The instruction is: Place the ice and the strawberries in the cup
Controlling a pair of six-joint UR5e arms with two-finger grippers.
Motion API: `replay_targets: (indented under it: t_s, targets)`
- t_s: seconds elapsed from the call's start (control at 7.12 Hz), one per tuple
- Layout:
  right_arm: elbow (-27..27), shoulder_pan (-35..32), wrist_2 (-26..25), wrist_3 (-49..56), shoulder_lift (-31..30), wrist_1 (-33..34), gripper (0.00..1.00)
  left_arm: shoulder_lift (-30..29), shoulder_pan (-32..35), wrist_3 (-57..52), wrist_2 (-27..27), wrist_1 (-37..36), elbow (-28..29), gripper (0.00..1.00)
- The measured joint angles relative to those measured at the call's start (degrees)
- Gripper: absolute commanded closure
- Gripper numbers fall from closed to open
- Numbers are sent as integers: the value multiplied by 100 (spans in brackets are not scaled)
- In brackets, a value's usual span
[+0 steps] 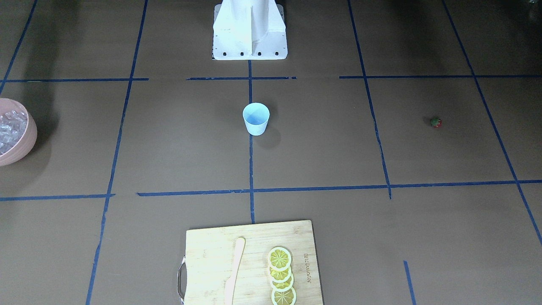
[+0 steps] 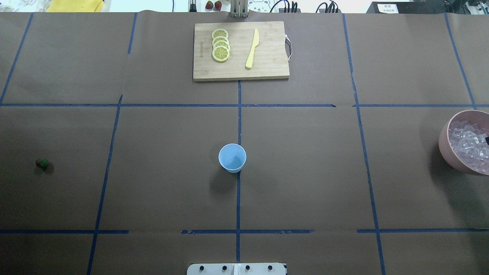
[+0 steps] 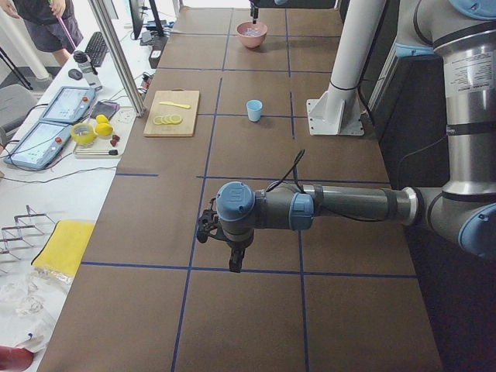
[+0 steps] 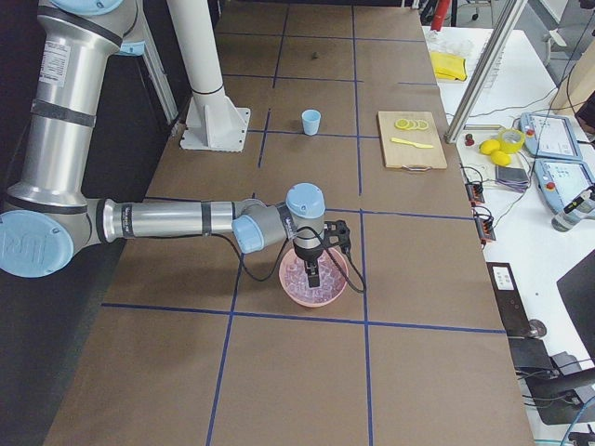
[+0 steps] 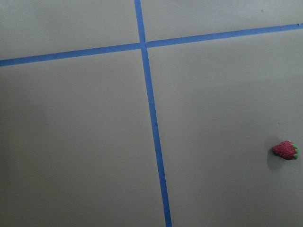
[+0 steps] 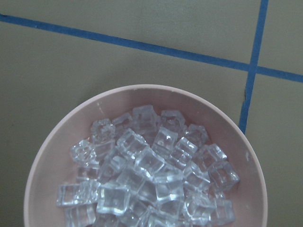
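The pale blue cup (image 1: 256,118) stands upright and empty at the table's middle (image 2: 232,157). One small red strawberry (image 1: 436,123) lies alone on the table on my left side (image 2: 42,163); in the left wrist view it is at the right edge (image 5: 285,150). Ice cubes (image 6: 147,170) fill a pink bowl (image 2: 445,139) on my right side. My left gripper (image 3: 235,260) points down above the table near the strawberry. My right gripper (image 4: 313,272) hangs over the ice bowl. No fingers show in the wrist views, so I cannot tell whether either gripper is open or shut.
A wooden cutting board (image 2: 267,70) with lemon slices (image 2: 221,45) and a pale knife (image 2: 252,49) lies at the far side, beyond the cup. The white robot base (image 1: 250,29) stands on the near side. Blue tape lines cross the brown table.
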State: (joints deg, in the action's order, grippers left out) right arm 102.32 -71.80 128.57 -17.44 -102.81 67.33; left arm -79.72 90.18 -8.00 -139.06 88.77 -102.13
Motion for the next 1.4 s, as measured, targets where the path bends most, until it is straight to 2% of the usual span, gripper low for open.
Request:
replay_targets:
  t_s: [0.42, 1.4]
  targets:
    - [-578, 71, -41, -275, 381, -356, 7, 6, 0, 0, -20, 0, -6, 0]
    - [-717, 225, -77, -293, 450, -370, 9, 9, 0, 0, -33, 0, -42, 0]
